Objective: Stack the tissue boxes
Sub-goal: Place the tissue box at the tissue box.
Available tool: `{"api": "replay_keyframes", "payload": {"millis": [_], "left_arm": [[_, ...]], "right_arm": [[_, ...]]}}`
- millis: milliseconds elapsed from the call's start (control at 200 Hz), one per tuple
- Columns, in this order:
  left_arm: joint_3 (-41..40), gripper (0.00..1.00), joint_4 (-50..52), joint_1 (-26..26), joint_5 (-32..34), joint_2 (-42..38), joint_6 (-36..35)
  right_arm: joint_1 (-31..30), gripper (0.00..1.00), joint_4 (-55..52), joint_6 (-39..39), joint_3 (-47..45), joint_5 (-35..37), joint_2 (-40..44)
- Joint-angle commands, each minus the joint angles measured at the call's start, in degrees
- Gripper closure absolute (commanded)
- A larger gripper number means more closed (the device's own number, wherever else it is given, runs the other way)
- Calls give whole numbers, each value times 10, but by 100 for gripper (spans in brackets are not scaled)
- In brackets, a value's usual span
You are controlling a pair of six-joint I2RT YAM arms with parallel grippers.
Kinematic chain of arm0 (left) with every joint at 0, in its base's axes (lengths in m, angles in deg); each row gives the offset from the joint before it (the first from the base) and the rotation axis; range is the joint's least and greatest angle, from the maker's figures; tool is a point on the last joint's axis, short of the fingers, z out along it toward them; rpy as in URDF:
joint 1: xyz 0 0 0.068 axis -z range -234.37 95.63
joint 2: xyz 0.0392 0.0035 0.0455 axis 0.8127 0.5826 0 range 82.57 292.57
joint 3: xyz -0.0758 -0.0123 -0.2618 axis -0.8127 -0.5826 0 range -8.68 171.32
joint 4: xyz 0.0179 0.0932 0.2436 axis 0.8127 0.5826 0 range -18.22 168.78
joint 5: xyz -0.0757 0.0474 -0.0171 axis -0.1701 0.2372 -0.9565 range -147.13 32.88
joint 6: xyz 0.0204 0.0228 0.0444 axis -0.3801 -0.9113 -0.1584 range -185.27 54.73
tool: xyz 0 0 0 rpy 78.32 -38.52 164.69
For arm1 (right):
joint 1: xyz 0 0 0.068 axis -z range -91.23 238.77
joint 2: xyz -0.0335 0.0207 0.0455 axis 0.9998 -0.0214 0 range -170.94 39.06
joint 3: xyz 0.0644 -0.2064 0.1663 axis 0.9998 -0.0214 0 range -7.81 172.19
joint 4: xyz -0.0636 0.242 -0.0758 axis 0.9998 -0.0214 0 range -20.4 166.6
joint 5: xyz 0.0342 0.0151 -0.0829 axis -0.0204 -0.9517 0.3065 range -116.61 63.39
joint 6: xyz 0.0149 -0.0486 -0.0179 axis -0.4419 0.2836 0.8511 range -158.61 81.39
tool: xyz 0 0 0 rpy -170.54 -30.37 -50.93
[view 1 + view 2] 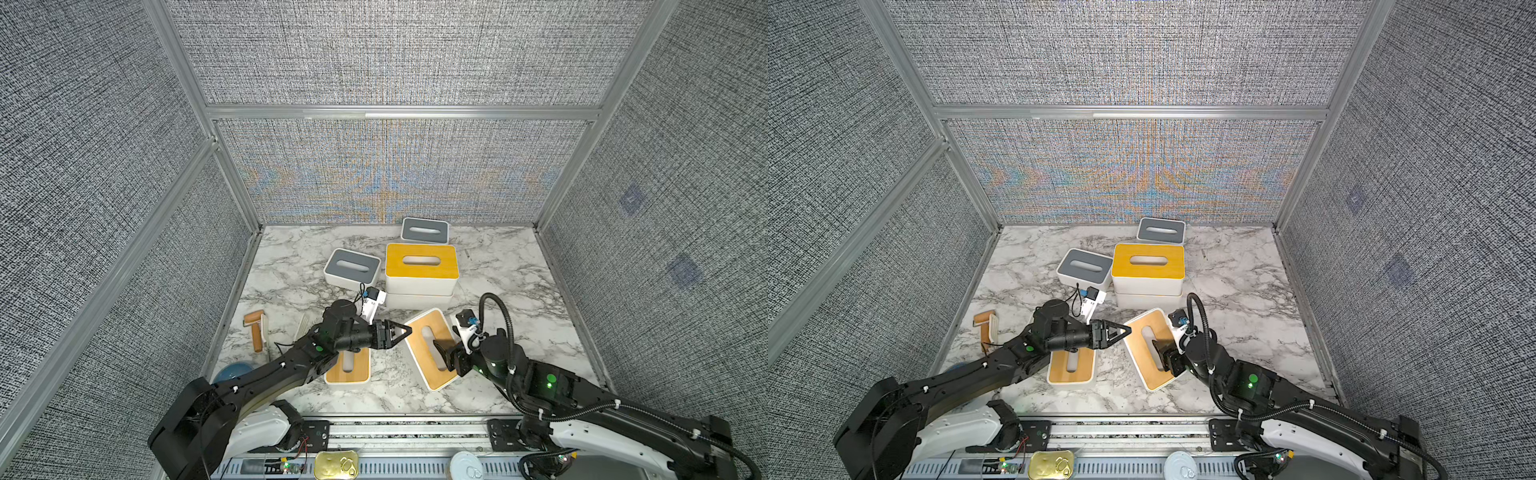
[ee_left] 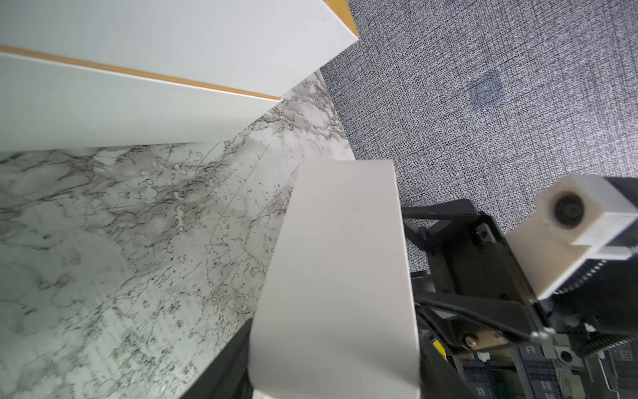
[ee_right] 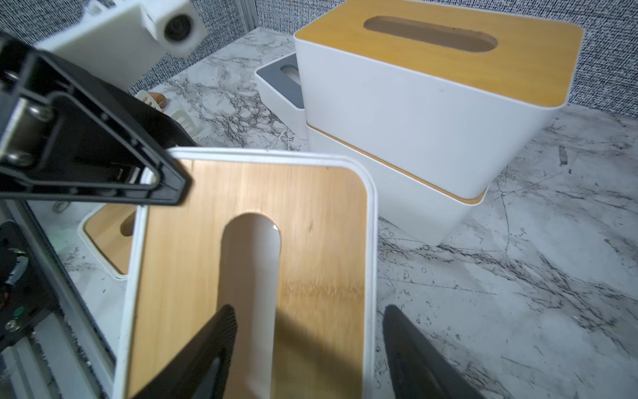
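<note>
A bamboo-lidded white tissue box (image 1: pixel 415 353) (image 3: pixel 310 207) sits askew, raised above the marble table (image 1: pixel 498 291). My left gripper (image 1: pixel 409 330) (image 1: pixel 1128 330) is shut on its far-left corner; in the left wrist view the box's white wall (image 2: pixel 338 259) fills the gap between the fingers (image 2: pixel 224 366). My right gripper (image 1: pixel 440 351) (image 3: pixel 307 311) is open, one finger over the lid's slot, the other outside the rim. Behind stands a stack of two bamboo-lidded boxes, upper (image 1: pixel 399 262) (image 3: pixel 414 103) on lower (image 1: pixel 419 300). Two grey-lidded boxes (image 1: pixel 363 276) (image 1: pixel 438 235) rest nearby. Another bamboo-lidded box (image 1: pixel 357 372) lies under my left arm.
Wooden-handled tools (image 1: pixel 255 332) lie at the table's left, with a blue bowl (image 1: pixel 232 370) near the left arm. A gold tin (image 1: pixel 336 465) and a white can (image 1: pixel 465 467) sit on the front rail. Grey fabric walls close three sides.
</note>
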Motion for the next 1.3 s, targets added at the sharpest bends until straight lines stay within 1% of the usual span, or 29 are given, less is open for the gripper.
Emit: {"api": "replay_keyframes", "payload": {"millis": [0,70,195,295,365,480,585,675,790,850,1025,1150,1296], "left_arm": [[1,70,-23,0,2,-7,6],[1,71,-29,0,3,-14,10],[6,74,-34,0,5,-33,20],[15,76,-22,0,22,-49,20],[22,81,-7,0,38,-53,20],[29,84,-18,0,45,-44,25],[39,88,-37,0,39,-33,38],[57,90,-43,0,39,-36,45],[83,91,-39,0,46,-52,50],[96,92,-31,0,63,-63,52],[135,92,-18,-1,126,-80,48],[178,92,-4,-7,160,-72,55],[220,92,-9,-12,203,-46,79]], "right_arm": [[0,24,-2,-10,9,-7,16],[0,20,-8,-12,13,-6,27],[0,17,-28,-12,19,1,56],[0,16,-50,-16,24,30,87],[0,16,-63,-21,24,47,101],[0,15,-45,-21,9,48,118],[0,15,-50,-19,12,48,125],[0,15,-53,-19,13,49,137],[0,4,-69,-26,18,66,154],[0,1,-77,-28,21,75,164],[0,1,-86,-33,19,81,205],[0,1,-83,-33,15,80,226],[0,1,-84,-34,13,84,224]]}}
